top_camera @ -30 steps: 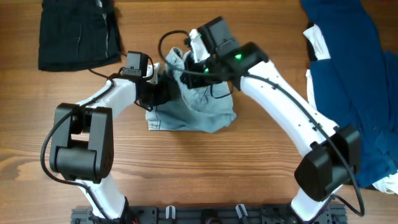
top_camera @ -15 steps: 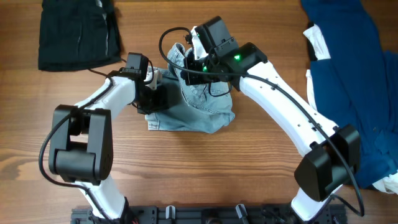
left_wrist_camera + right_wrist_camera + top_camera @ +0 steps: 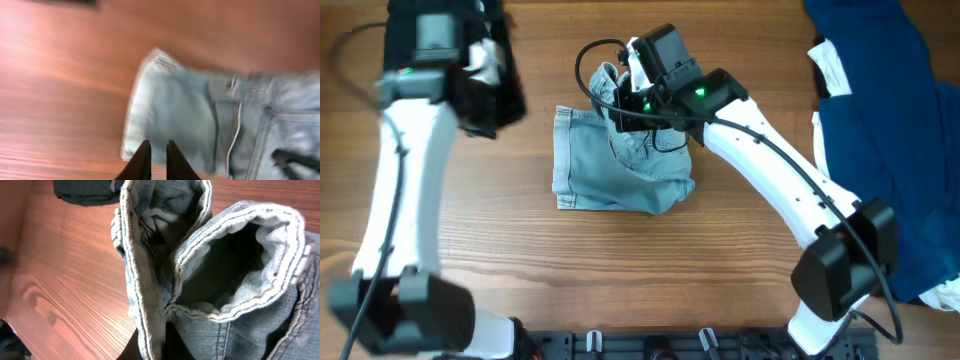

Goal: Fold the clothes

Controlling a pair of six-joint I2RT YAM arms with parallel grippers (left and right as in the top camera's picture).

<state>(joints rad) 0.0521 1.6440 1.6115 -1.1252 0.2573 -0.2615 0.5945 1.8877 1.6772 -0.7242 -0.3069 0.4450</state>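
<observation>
The pale blue denim shorts (image 3: 620, 172) lie bunched in the middle of the table. My right gripper (image 3: 622, 103) is shut on a folded hem at their far edge and holds it raised high. The right wrist view shows the denim (image 3: 150, 280) pinched between the fingers (image 3: 156, 342). My left gripper (image 3: 495, 100) is blurred at the far left, over the black garment (image 3: 405, 85), apart from the shorts. In the left wrist view its fingers (image 3: 155, 150) are nearly together and empty, with the shorts (image 3: 200, 120) below them.
A navy garment (image 3: 890, 130) with a white one (image 3: 830, 70) beside it covers the right side of the table. Bare wood (image 3: 620, 270) lies in front of the shorts. A black rail (image 3: 650, 345) runs along the front edge.
My left gripper has let go of the shorts' left side and swung up and left over the black garment. The shorts' left part now lies flat. My right gripper has stayed put.
</observation>
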